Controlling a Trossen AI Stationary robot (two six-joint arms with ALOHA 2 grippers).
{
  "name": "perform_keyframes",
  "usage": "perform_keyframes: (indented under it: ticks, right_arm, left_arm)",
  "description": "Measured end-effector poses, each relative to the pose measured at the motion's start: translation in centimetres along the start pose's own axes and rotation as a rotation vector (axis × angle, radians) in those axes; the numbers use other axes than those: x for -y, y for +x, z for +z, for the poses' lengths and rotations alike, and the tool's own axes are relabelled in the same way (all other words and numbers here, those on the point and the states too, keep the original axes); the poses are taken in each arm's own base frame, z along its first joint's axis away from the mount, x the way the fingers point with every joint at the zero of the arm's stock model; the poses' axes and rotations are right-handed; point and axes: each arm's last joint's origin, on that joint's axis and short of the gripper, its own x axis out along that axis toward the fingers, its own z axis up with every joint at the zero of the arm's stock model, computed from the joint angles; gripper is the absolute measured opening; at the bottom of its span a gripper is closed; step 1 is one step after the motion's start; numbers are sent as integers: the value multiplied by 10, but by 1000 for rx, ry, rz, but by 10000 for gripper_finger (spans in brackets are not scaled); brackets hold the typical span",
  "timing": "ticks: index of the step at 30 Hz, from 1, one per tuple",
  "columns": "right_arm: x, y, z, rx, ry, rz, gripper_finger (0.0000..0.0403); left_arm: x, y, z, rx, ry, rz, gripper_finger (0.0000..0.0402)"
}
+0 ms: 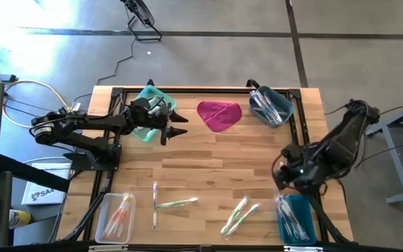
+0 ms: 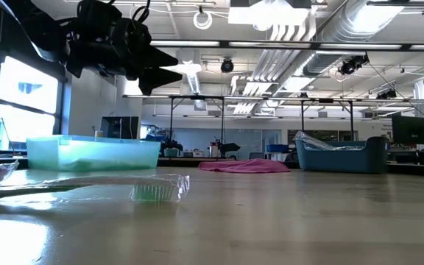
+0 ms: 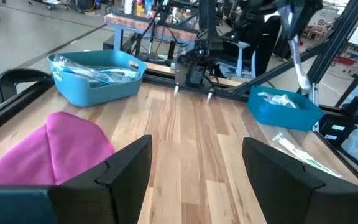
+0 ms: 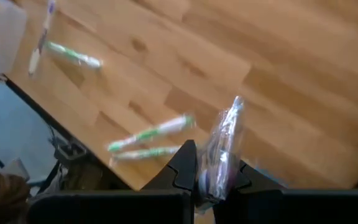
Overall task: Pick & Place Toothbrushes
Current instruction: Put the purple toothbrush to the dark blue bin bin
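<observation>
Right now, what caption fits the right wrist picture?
Right claw pinches a clear-wrapped toothbrush above the light wooden table.

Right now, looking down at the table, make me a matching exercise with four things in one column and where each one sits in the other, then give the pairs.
Things:
1. magenta cloth
2. clear bin
3. right gripper
4. left gripper

Places or states:
A. shut on a wrapped toothbrush, above the near-right blue bin
B. near-left corner, with toothbrushes inside
C. far side, between the green bin and the far blue bin
D. open, empty, by the green bin

Pairs: 1-C, 2-B, 3-A, 4-D
</observation>
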Motion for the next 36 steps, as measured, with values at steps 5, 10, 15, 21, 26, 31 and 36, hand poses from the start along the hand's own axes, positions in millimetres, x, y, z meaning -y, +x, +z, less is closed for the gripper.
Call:
perform_keyframes:
  ticks: [5, 10, 15, 21, 26, 31, 36]
  right_arm:
    - [1, 2, -25, -47, 42, -37, 13]
    - [5, 9, -54, -80, 82, -134, 13]
    - [7, 18, -84, -83, 91, -200, 13]
    - [8, 32, -109, -49, 34, -252, 13]
    - [8, 45, -123, -22, -2, -290, 13]
    - [7, 54, -134, -61, -4, -340, 13]
    - [5, 64, -141, -49, -6, -348, 13]
  left_arm:
    - [0, 0, 0, 0, 0, 0, 246]
    - [0, 0, 0, -1, -1, 1, 246]
    - [0, 0, 0, -1, -1, 1, 246]
    - [0, 0, 0, -1, 8, 4, 246]
    - [0, 0, 0, -1, 8, 3, 246]
    - [0, 0, 0, -1, 0, 3, 246]
    - [0, 0, 0, -1, 0, 2, 246]
